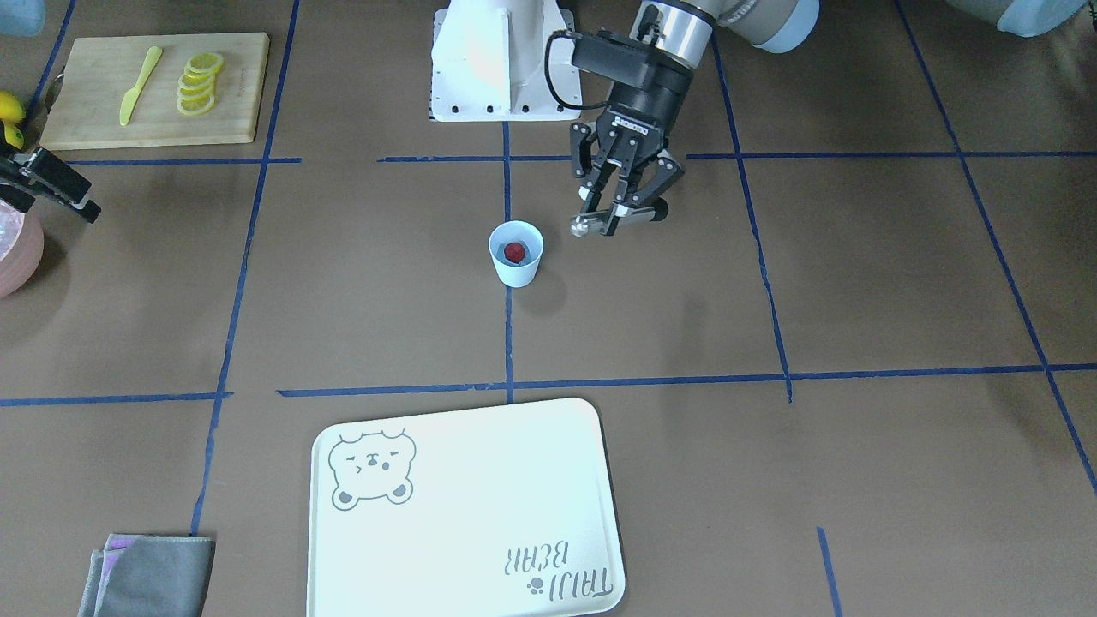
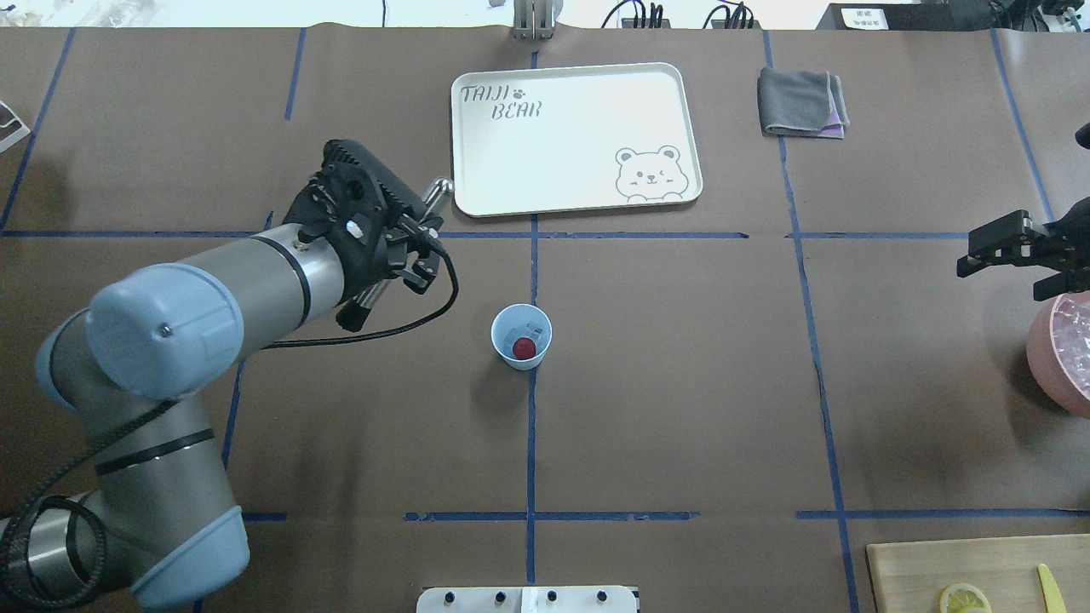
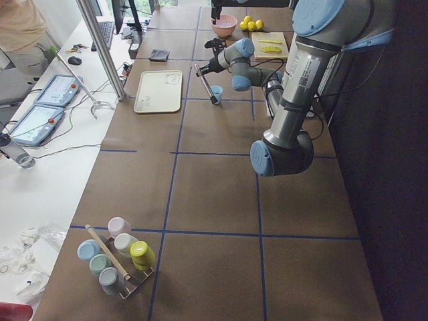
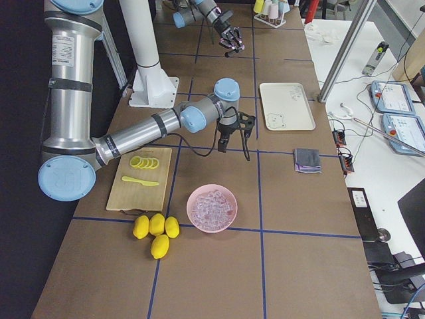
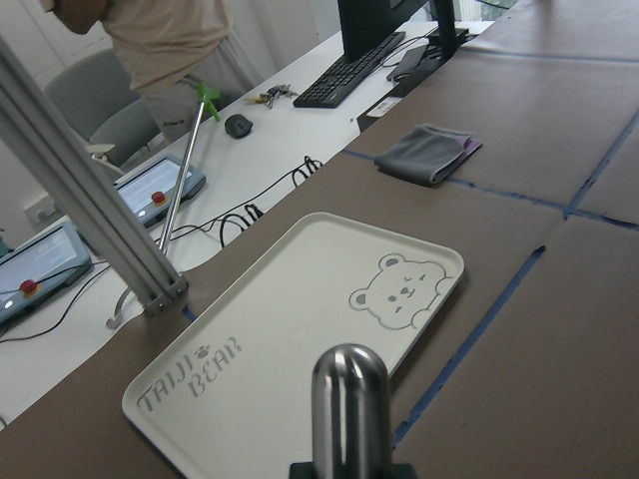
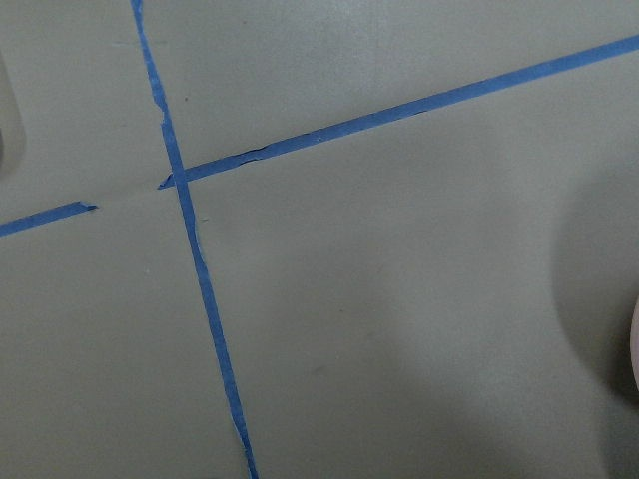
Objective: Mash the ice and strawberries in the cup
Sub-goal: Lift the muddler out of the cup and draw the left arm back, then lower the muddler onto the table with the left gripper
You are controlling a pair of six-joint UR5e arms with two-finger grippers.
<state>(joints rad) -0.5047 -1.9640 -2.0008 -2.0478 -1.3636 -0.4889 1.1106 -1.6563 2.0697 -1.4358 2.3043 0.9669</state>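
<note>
I'd worry first about the angle. The left gripper [image 1: 619, 216] is clamped around a steel muddler [image 5: 349, 409] and hangs in the air just beside the cup [image 1: 517, 272], on the robot's left of it. The rod slants steeply, front end up, rather than pointing down. It would have to swing upright before going in, and a careless swing could clip the rim.

The cup is small, light and tapered to a narrow foot, and nothing is holding it. It stands alone on the smooth brown paper of the table [image 1: 686, 326]. An off-centre push could tip it or send it skidding.

Inside sits the strawberry [image 1: 514, 251], round, red and glossy, with what looks like a pale, clear chunk of ice [image 2: 530, 327] touching it. Both are slippery: the berry could roll out from under the rounded, polished tip, and the hard ice could jump over the rim. The rod's slick metal could also slide through the pads under load.

The right gripper [image 4: 226, 141] hovers well away from the cup on the robot's right, near the pink bowl [image 4: 188, 211], which is heaped with more ice. Its jaws are wide apart.
</note>
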